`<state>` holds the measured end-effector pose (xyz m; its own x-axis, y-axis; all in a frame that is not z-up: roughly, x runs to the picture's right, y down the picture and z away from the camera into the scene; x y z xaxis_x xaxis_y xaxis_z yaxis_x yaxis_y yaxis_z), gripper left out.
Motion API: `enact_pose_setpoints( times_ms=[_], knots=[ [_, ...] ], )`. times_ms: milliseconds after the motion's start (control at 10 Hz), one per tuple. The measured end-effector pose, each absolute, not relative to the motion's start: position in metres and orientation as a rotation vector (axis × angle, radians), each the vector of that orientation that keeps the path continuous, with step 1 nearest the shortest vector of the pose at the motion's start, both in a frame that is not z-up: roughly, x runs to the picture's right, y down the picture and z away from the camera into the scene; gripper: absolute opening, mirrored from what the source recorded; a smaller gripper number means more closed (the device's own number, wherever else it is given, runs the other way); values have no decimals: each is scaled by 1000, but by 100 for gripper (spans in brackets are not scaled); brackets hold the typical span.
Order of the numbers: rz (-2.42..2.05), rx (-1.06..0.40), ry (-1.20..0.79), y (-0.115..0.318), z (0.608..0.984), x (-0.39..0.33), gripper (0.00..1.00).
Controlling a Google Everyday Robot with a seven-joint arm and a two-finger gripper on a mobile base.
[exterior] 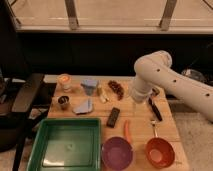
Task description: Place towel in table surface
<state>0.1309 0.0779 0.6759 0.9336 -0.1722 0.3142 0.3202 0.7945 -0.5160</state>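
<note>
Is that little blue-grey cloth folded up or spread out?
Folded: the towel lies flat as a small creased packet on the table surface. The gripper hangs above the table, apart from the towel.

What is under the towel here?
Only the table surface shows around the towel, which lies flat on it; anything beneath the cloth is covered. The pincer hangs above the table surface, apart from the towel.
</note>
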Motion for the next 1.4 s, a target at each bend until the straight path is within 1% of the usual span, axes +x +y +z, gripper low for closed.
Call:
enact_pose_setpoints(
  times_ms=[100, 300, 600, 800, 1000, 1400],
  knots=[
    [-260, -581, -288, 74, 678, 127, 65],
    [-251, -561, -365, 62, 696, 108, 65],
    [-286, -566, -442, 50, 737, 47, 65],
    [-330, -585, -479, 52, 771, 3, 65],
    [-361, -606, -503, 59, 796, -30, 65],
    [-369, -612, -503, 61, 799, -33, 65]
  ],
)
